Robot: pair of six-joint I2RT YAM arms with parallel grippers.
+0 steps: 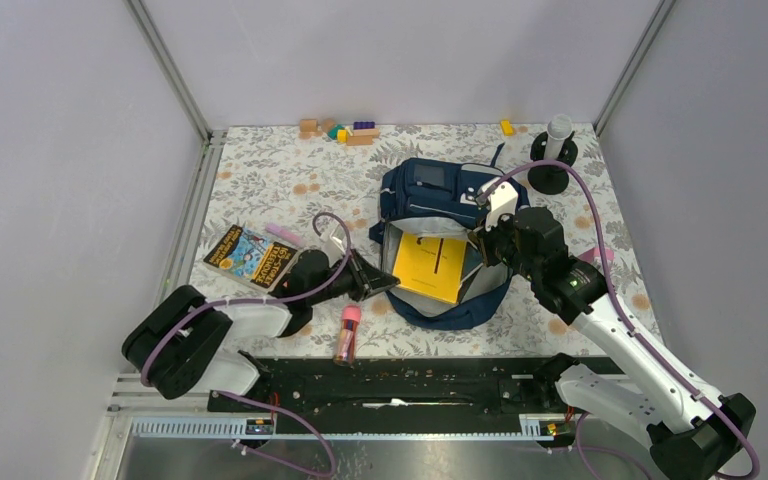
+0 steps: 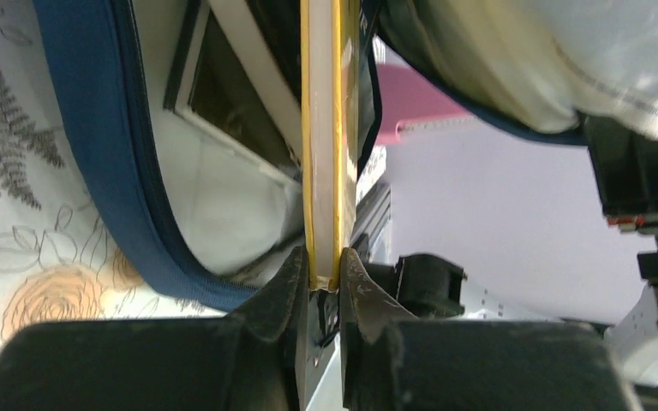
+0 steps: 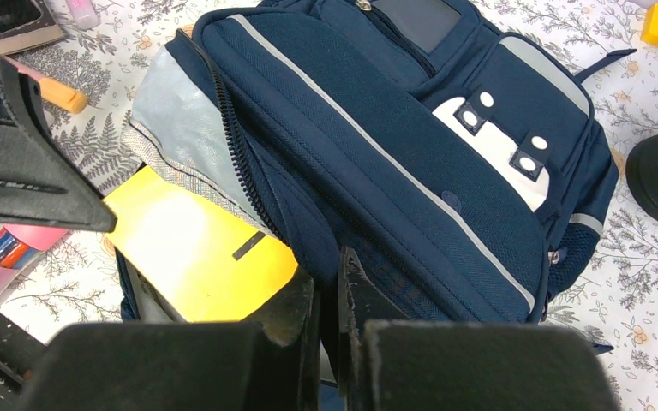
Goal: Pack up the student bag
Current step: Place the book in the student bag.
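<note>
Grey walls w/ metal frame around floral-print table. Far left: paperback. Left gripper pinches yellow book's edge. Student bag lies open mid-table, book in its mouth. Right gripper clamps bag's rim. Black stand back right.

The mouth of the large navy-blue fabric backpack is blocked by a flat yellow book, flanked by the left gripper and right gripper; passage is left over the floral tablecloth far-left.
</note>
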